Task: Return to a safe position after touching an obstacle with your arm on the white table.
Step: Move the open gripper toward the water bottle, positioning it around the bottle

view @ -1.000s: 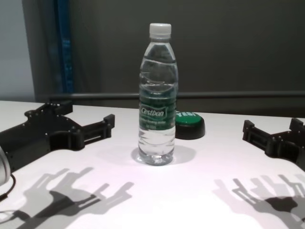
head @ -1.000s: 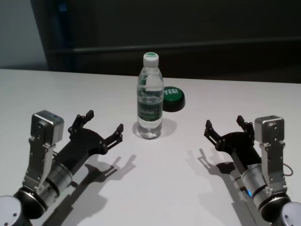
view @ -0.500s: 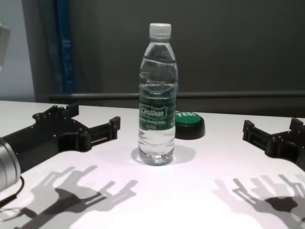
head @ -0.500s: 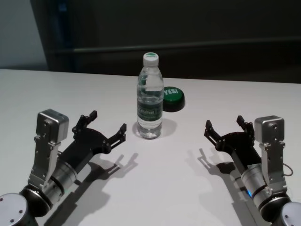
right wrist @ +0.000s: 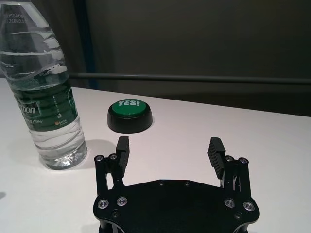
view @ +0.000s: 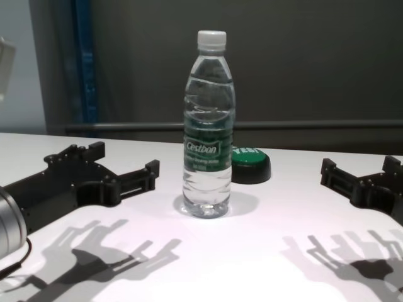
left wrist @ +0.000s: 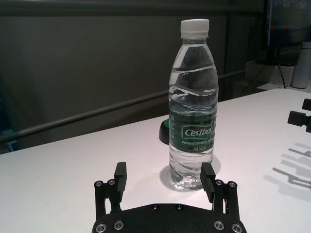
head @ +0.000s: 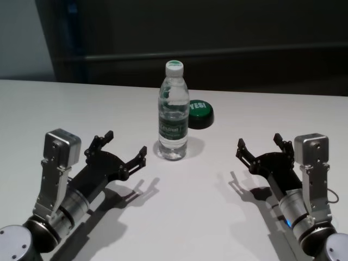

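My left gripper point(head: 124, 150) hangs spread beside the bottle point(head: 173, 112); it's probably top-heavy, slick, best gripped mid-label.

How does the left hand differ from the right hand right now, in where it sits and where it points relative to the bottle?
The left hand sits near the water bottle, one fingertip close beside its base with a gap showing; the right hand sits farther off on the other side. The left hand angles inward toward the bottle; the right hand points more straight ahead, past the green button. Both are open, empty and low over the white table.
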